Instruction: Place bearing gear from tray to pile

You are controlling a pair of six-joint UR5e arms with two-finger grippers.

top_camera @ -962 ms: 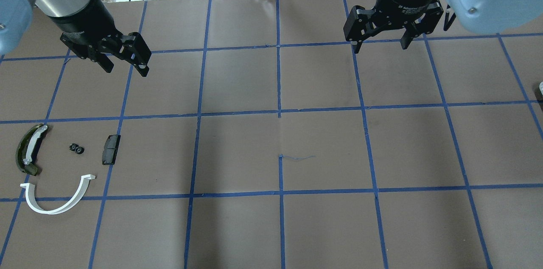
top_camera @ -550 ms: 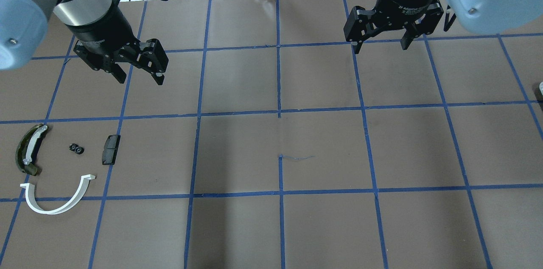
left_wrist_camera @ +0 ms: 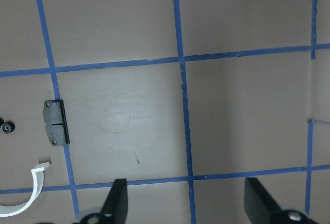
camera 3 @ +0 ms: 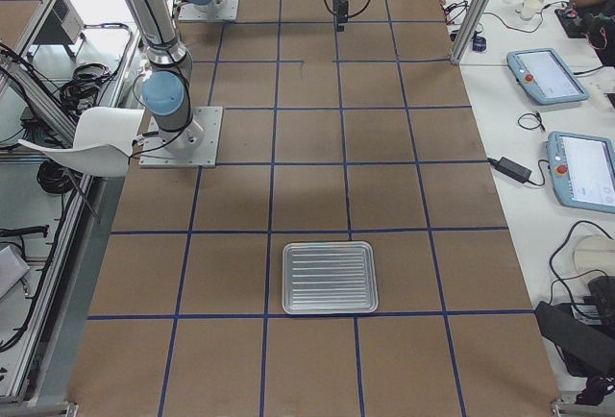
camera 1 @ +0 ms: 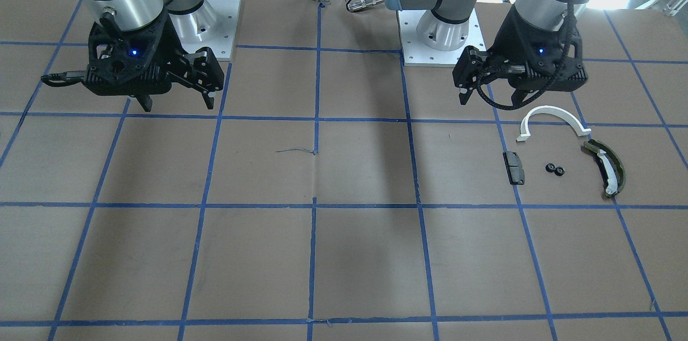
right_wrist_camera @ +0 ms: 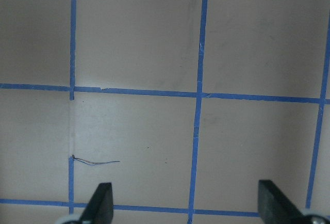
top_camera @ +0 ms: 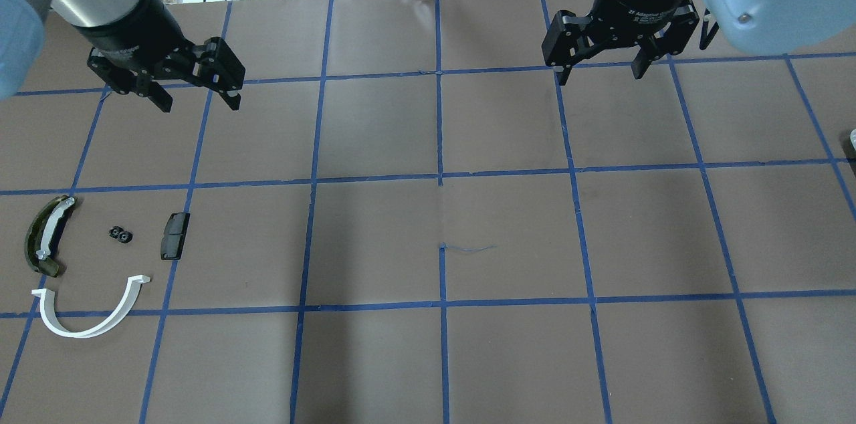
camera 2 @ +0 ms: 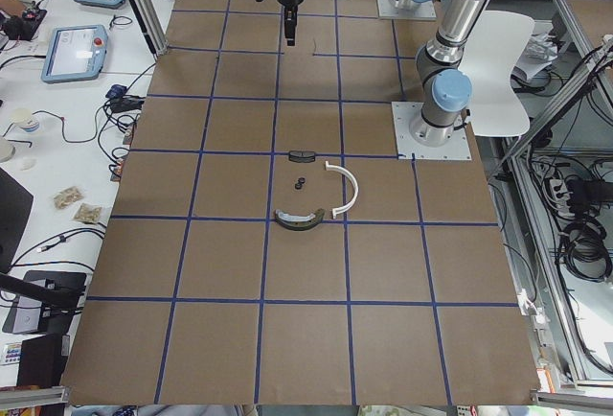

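Seeing the pile (camera 1: 554,169) at far left: olive-green curved piece (top_camera: 45,237), then bearing gear (top_camera: 121,235), two tiny black round bits side by side, then dark block (top_camera: 174,235), white arc (top_camera: 90,310) nearer us. Left gripper (top_camera: 198,103) hangs open, empty, well apart from the gear; right gripper (top_camera: 600,75) open too.

I see a matt brown paper surface (top_camera: 508,237) gridded with smooth blue tape (top_camera: 439,143), a ribbed bare-metal tray (camera 3: 330,278) with a dull sheen, a smooth white plastic-looking arc (camera 1: 553,110), and a matt dark block (top_camera: 174,235) with a slightly grainy face.
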